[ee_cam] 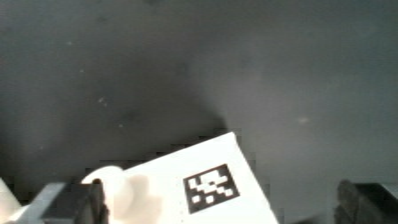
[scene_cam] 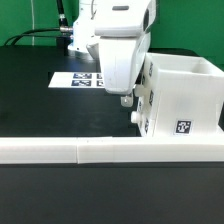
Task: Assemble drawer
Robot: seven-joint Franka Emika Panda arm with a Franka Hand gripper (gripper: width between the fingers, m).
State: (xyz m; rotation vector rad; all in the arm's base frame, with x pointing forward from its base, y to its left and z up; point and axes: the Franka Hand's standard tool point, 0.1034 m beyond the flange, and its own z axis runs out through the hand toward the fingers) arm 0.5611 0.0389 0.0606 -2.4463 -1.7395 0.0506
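Note:
The drawer's big white housing (scene_cam: 185,90) stands at the exterior view's right, with a square tag (scene_cam: 182,127) on its near side. Its knobbed front (scene_cam: 140,108) faces the exterior view's left. My gripper (scene_cam: 125,98) hangs right beside that front, low over the black table. In the wrist view a white tagged face (ee_cam: 214,185) with a round knob (ee_cam: 111,186) lies between my fingers. My gripper (ee_cam: 214,208) is open: one dark fingertip (ee_cam: 63,205) is near the knob, and the other is well clear of the white part. I cannot tell whether the finger touches the knob.
A long low white rail (scene_cam: 100,150) runs across the front of the table. The marker board (scene_cam: 78,78) lies flat behind my arm at the exterior view's left. Dark cables trail at the back left.

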